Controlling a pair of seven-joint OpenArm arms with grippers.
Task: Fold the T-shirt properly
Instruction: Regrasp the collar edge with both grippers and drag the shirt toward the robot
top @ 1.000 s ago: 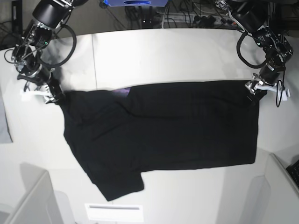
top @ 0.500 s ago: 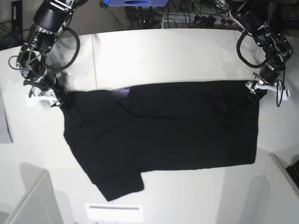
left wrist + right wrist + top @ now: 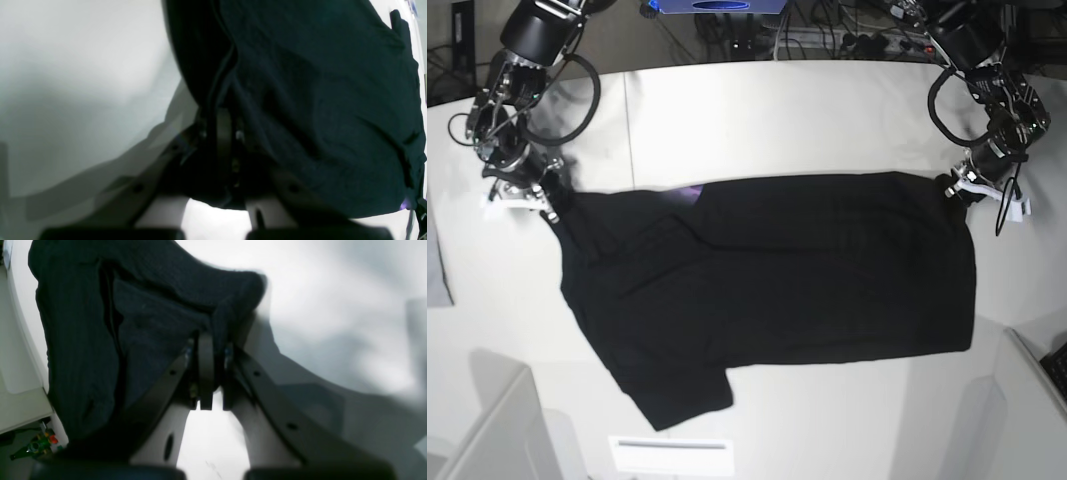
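So the black T-shirt (image 3: 777,270) is spread flat on the white table (image 3: 757,120), its far corners pinched by both closed grippers, right (image 3: 206,350) and left (image 3: 223,126). Looks like the grab step; next, both corners probably get pulled back toward the arms, dragging the spread T-shirt along.

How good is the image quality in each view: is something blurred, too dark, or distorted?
Base view: sharp, evenly lit, edges bent by the wide lens. Left wrist view: the T-shirt is a dark, soft mass with few folds readable; the fingers are out of focus. Right wrist view: table smeared with blur.
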